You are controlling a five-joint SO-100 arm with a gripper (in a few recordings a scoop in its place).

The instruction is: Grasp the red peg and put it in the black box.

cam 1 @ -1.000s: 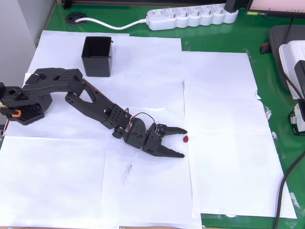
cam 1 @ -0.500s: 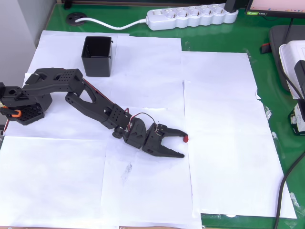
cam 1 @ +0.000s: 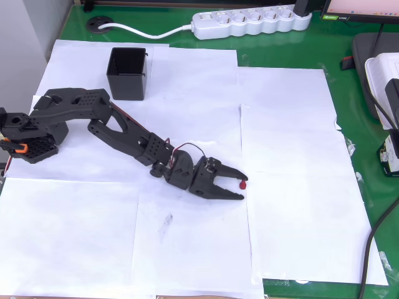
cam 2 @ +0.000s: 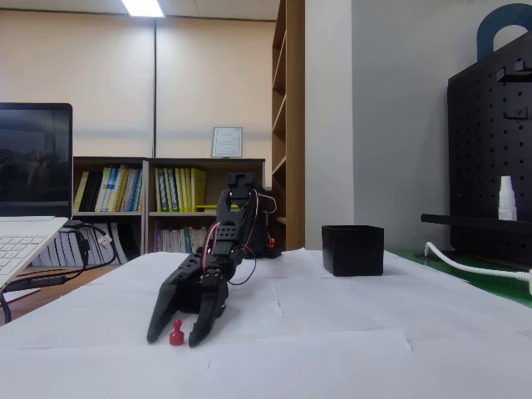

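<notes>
Straddling red peg (cam 1: 243, 184) (cam 2: 175, 332), claw (cam 1: 240, 186) (cam 2: 178, 336) — box (cam 1: 127, 73) far

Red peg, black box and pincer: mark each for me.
red peg (cam 2: 176, 332), fixed view, on its body.
black box (cam 1: 127, 74), overhead view, on its inner wall.
pincer (cam 1: 240, 188), overhead view, midway between fingertips.

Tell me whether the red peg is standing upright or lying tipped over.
Upright. In the fixed view the red peg stands on the paper on its wider base, round head on top, between the fingers of the open gripper.
</notes>
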